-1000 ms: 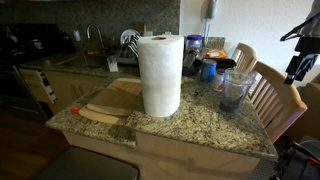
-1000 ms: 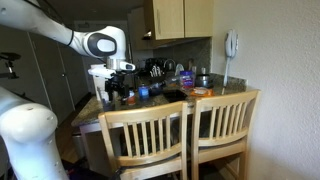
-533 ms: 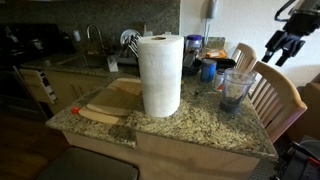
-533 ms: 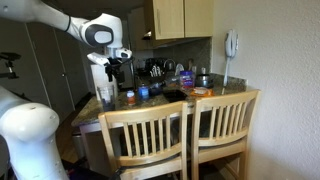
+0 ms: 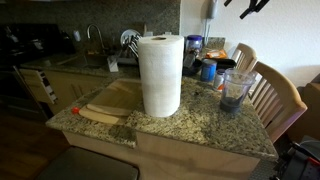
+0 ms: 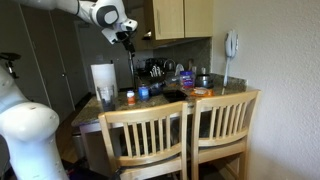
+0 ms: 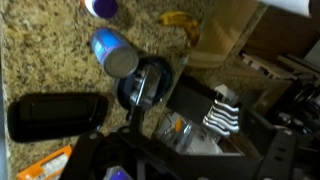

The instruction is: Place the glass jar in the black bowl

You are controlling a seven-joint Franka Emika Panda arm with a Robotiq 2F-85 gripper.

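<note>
In the wrist view the black bowl [image 7: 128, 92] sits on the granite counter with a small glass jar [image 7: 147, 84] glinting inside it. In an exterior view a white bottle stands between a blue can [image 6: 143, 92] and a clear tumbler [image 6: 107, 95]. My gripper [image 6: 128, 38] hangs high above the counter, well clear of the jar and holding nothing. Its fingers stand apart. It shows only at the top edge of an exterior view [image 5: 250, 5]. Its dark fingers [image 7: 90, 150] frame the bottom of the wrist view.
A tall white paper towel roll [image 5: 160, 75] stands mid-counter, with a clear tumbler [image 5: 235, 88] and a blue can [image 5: 208, 70] beside it. A black case [image 7: 55, 115] lies near the bowl, next to a blue can [image 7: 115, 53]. Wooden chairs [image 6: 180, 135] line the counter edge.
My gripper has risen from counter height by the chairs to high above the counter. It is still clear of the jar.
</note>
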